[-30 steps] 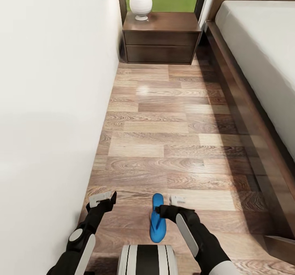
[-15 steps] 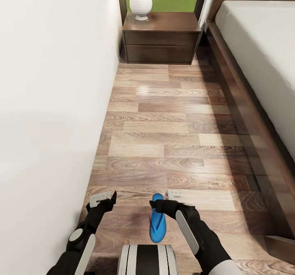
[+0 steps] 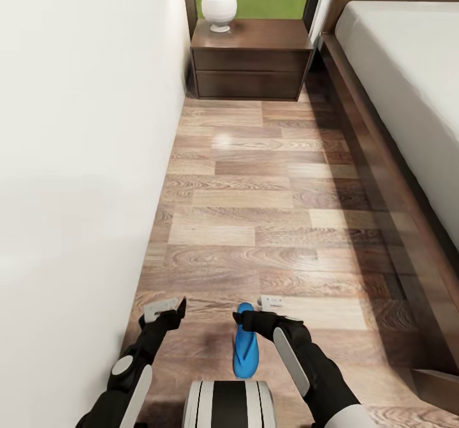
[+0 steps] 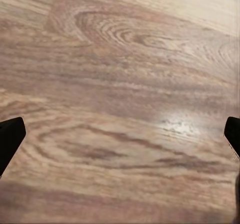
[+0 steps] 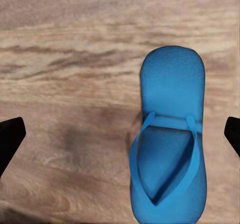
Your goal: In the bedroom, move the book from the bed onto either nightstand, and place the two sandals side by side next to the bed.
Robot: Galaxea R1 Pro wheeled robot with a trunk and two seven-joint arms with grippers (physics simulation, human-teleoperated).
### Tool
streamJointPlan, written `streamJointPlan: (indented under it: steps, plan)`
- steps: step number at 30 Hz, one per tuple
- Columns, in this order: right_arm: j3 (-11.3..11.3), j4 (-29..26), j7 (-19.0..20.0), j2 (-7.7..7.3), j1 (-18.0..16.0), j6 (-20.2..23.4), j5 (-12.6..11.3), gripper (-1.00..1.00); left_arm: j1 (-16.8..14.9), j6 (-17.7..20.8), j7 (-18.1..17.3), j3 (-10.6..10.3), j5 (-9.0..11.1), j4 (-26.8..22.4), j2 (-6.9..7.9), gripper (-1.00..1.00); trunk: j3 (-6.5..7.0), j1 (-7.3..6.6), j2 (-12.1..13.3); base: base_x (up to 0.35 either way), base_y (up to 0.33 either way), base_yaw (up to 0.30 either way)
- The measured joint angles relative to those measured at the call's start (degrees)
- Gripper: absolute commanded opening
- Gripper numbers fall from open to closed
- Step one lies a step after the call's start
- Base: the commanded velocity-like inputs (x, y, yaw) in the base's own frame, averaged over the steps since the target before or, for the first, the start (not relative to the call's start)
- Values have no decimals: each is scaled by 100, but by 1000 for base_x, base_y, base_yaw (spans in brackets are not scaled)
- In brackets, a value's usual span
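Wood floor [image 3: 268, 224], blue sandal [image 5: 170, 149] just under spread right hand [image 3: 254, 309].

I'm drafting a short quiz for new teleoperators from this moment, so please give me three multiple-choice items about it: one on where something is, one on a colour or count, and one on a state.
1. Where does the sandal lie?
A. on the bed
B. on the floor under the right claw
C. on the nightstand

2. What colour is the sandal?
A. blue
B. red
C. green

3. How is the right claw set?
A. shut on the sandal
B. shut on nothing
C. open

Answers: 1 B, it rests on the floor planks below the claw. 2 A, sole and straps are blue. 3 C, its fingertips stand wide apart in the right wrist view.
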Motion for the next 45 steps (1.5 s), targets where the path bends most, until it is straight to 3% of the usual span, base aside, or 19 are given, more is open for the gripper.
streamJointPlan:
  steps: [17, 45]
  plan:
    - [6, 0, -2, 0, 1, -11, 1, 100, 0, 0, 0, -10, 0, -6, 0, 100, 0, 2, 0, 42, 0, 0]
    - [8, 0, -3, 7, 0, -11, 1, 100, 0, 0, 0, -19, 0, -15, 0, 100, -620, 74, -37, 0, 0, 0]
